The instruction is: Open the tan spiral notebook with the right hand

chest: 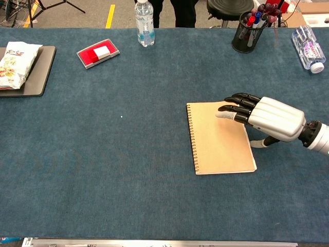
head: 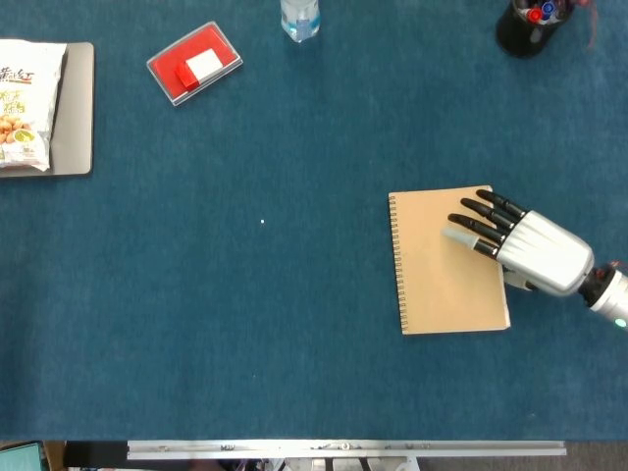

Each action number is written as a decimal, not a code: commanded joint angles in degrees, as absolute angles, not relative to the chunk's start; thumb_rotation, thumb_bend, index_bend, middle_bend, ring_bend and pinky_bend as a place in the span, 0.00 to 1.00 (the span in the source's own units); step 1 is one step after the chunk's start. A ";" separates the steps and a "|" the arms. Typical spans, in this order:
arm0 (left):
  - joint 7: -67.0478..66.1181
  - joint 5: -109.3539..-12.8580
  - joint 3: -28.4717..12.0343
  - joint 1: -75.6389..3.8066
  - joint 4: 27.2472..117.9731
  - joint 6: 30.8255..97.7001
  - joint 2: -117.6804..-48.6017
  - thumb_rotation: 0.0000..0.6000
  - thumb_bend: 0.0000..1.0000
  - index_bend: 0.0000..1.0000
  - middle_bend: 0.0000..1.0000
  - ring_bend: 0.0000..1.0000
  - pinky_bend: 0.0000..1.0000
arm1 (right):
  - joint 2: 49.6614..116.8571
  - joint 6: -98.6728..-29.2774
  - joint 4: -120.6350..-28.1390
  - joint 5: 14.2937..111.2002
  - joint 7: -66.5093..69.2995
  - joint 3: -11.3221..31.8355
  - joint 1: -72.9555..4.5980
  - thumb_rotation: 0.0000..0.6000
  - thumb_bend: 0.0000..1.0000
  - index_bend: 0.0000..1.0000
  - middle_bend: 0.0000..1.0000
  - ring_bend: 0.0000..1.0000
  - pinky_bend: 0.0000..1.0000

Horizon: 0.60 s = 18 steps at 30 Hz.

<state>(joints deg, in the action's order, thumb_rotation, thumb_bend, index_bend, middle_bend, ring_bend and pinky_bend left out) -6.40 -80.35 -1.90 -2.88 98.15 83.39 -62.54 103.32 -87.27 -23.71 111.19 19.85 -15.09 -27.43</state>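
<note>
The tan spiral notebook (head: pixel 446 280) (chest: pixel 218 141) lies closed and flat on the blue table, its wire spine along the left edge. My right hand (head: pixel 525 250) (chest: pixel 264 118) hovers palm down over the notebook's upper right corner, its dark fingers (head: pixel 481 221) stretched leftward and apart over the cover. Its thumb (chest: pixel 259 142) hangs just past the notebook's right edge. The hand holds nothing. My left hand appears in neither view.
A red case (head: pixel 193 64) and a water bottle (chest: pixel 144 18) sit at the back. A snack bag on a grey tray (head: pixel 77 108) is at far left. A pen cup (chest: pixel 245 31) and a lying bottle (chest: pixel 308 49) are at back right.
</note>
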 commanded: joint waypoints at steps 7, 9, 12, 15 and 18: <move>-6.30 -80.37 -1.95 -2.89 98.22 83.41 -62.45 1.00 0.11 0.47 0.44 0.32 0.46 | 104.25 -87.32 -23.02 110.72 20.25 -15.21 -27.45 1.00 0.15 0.12 0.14 0.04 0.10; -6.27 -80.39 -1.93 -2.85 98.23 83.45 -62.43 1.00 0.11 0.47 0.44 0.32 0.46 | 104.47 -87.40 -22.83 110.63 20.37 -15.25 -27.44 1.00 0.15 0.12 0.14 0.04 0.10; -6.26 -80.43 -1.95 -2.85 98.24 83.51 -62.39 1.00 0.11 0.47 0.44 0.32 0.46 | 104.74 -87.45 -22.60 110.50 20.69 -15.29 -27.42 1.00 0.17 0.12 0.14 0.04 0.10; -6.25 -80.45 -1.93 -2.80 98.28 83.57 -62.36 1.00 0.11 0.47 0.44 0.32 0.46 | 105.06 -87.53 -22.30 110.35 21.00 -15.32 -27.37 1.00 0.20 0.12 0.14 0.04 0.10; -6.25 -80.52 -1.93 -2.79 98.31 83.62 -62.36 1.00 0.11 0.47 0.44 0.32 0.46 | 105.43 -87.73 -21.88 110.20 21.16 -15.32 -27.30 1.00 0.24 0.12 0.14 0.04 0.10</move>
<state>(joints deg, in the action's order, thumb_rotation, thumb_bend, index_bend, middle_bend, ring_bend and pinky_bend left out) -6.25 -80.52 -1.92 -2.78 98.30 83.61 -62.36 105.39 -87.70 -21.91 110.23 21.14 -15.32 -27.32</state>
